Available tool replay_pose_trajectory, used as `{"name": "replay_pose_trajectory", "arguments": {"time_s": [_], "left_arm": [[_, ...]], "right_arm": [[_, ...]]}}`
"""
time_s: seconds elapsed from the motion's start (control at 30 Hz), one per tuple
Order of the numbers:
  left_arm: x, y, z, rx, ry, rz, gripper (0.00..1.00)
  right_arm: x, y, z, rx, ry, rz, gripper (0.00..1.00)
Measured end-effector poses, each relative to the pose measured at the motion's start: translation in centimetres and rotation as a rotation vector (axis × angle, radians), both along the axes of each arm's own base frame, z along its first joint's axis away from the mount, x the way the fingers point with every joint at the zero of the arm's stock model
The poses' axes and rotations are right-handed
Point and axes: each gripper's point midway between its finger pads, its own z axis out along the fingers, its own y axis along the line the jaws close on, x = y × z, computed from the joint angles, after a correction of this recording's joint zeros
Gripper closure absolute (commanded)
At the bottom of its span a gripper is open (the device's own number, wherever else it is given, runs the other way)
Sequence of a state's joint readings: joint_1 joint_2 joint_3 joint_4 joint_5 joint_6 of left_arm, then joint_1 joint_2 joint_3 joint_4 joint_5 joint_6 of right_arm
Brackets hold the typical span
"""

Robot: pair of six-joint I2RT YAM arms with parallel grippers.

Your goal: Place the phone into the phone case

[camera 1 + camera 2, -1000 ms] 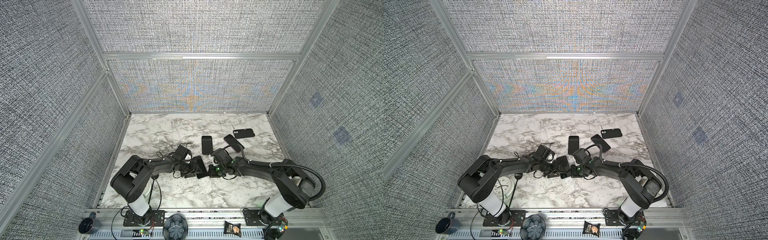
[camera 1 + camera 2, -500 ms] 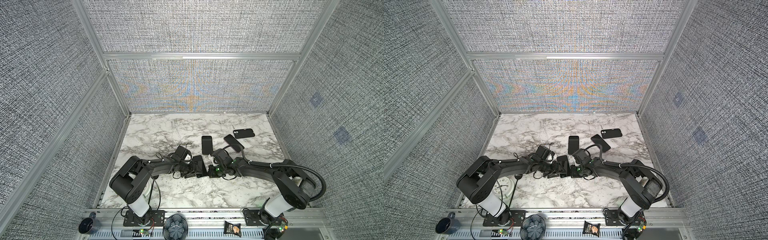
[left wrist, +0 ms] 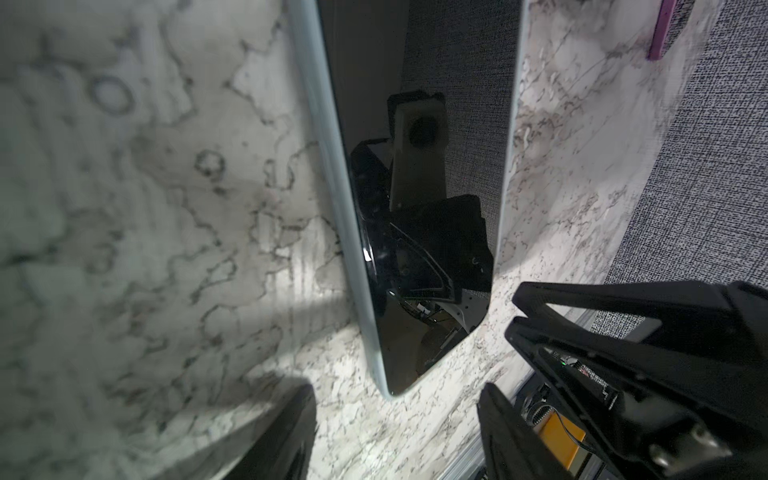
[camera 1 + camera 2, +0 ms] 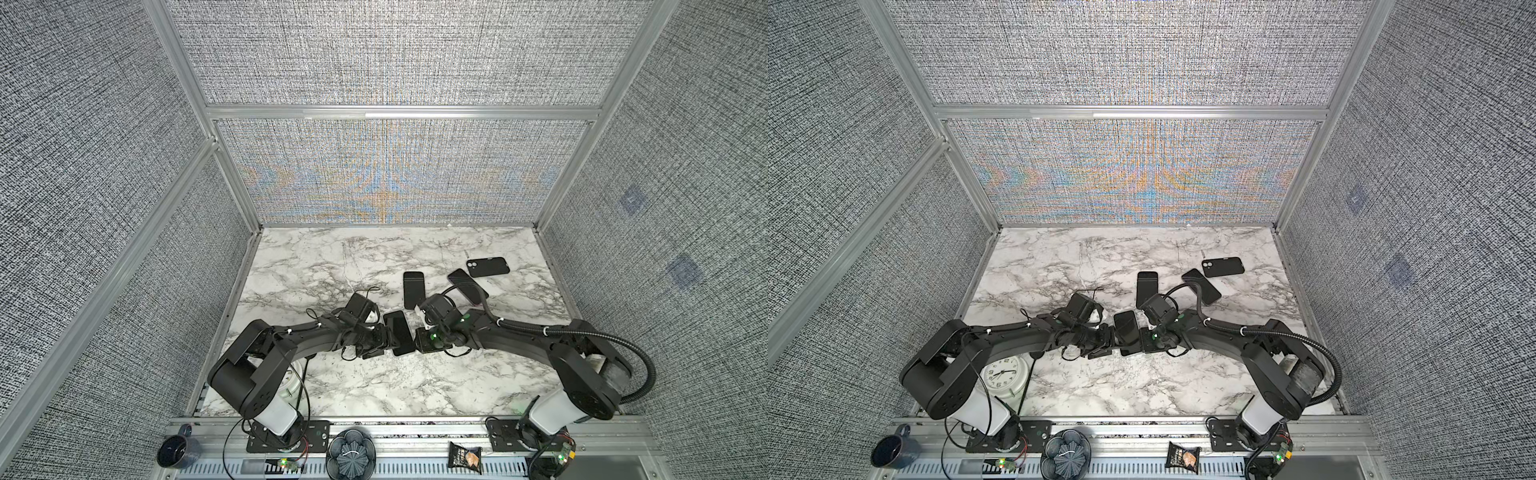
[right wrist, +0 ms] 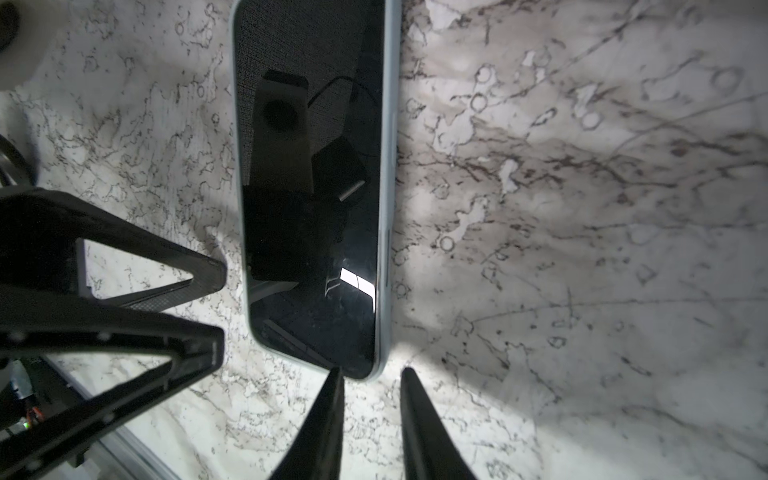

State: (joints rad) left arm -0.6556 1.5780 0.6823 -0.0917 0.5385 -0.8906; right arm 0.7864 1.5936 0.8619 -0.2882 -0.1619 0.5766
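My L fingers point(image 3: 282, 440) spread wide, R fingers point(image 5: 324, 424) slightly parted, both released; phone point(image 3: 415, 208) flat on tabletop point(image 3: 166, 208) just past tips.

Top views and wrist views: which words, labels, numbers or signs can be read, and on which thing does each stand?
No text can be quoted.
On the clock: dial numerals, too small to read.
On the snack packet: print, blurred.
On the phone: dark screen, no text.

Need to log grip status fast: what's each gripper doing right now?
Left gripper: open, the phone end between its fingers, not gripped.
Right gripper: slightly open, holding nothing.
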Motion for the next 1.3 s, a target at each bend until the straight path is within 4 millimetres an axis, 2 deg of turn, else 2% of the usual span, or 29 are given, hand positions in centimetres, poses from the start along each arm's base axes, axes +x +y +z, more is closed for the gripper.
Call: {"name": "replay_pose_trajectory", "arguments": {"time_s": [0.5,0.9,1.07,1.17,1.3], "left_arm": [[0.0,0.0,-0.1,-0.028,0.005,-0.002,0.34],[0.2,0.2,0.0,-0.052,0.017,0.004,0.34],[0.4,0.9,0.1,-0.048,-0.002,0.022,0.34],[0.6,1.9,0.1,-0.011,-0.019,0.045,0.34],[1.1,3.4,0.2,0.063,-0.045,0.073,0.33]], "right_arm": [[0.3,0.5,-1.3,-0.032,0.007,0.006,0.85],[-0.1,0.4,-1.4,-0.063,-0.014,0.011,0.86],[0.0,0.3,-0.1,-0.084,-0.03,0.021,0.79],[0.5,0.8,1.4,-0.075,-0.073,0.027,0.73],[0.1,1.0,1.9,-0.093,-0.095,0.044,0.68]]}}
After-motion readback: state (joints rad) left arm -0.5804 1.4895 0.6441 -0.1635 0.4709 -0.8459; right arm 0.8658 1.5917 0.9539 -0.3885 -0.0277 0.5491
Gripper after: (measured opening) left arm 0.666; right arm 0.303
